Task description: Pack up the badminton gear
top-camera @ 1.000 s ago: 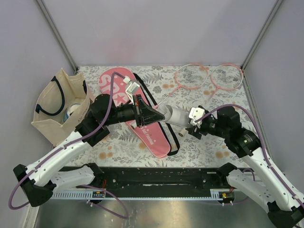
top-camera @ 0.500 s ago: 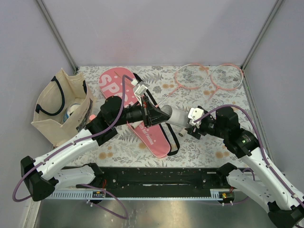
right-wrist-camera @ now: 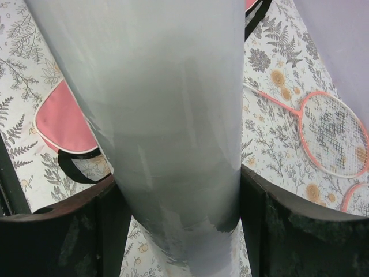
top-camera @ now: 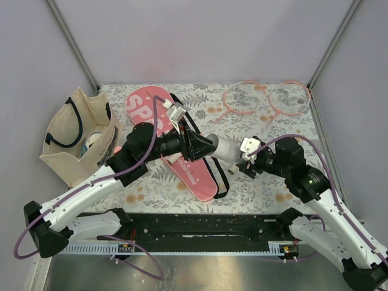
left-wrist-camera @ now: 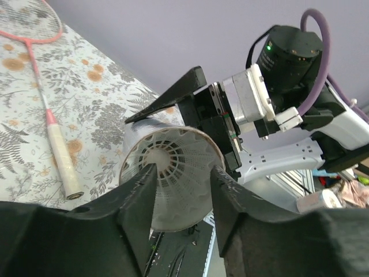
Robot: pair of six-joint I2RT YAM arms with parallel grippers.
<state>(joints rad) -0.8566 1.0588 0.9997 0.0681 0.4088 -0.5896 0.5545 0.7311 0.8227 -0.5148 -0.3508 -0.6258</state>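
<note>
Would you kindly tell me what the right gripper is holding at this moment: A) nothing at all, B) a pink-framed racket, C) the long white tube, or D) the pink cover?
C: in the right wrist view, the right gripper has a finger pressed against each side of the white tube.

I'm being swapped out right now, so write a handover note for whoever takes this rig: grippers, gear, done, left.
Right gripper: shut on the white tube, held aloft.
Left gripper: fingers in front of the tube's open end; grip unclear.
Two rackets lie at the far right; pink cover lies flat, centre-left.
Done: a shuttlecock is in the tube.
Left: probably rackets and tube into the cover.
</note>
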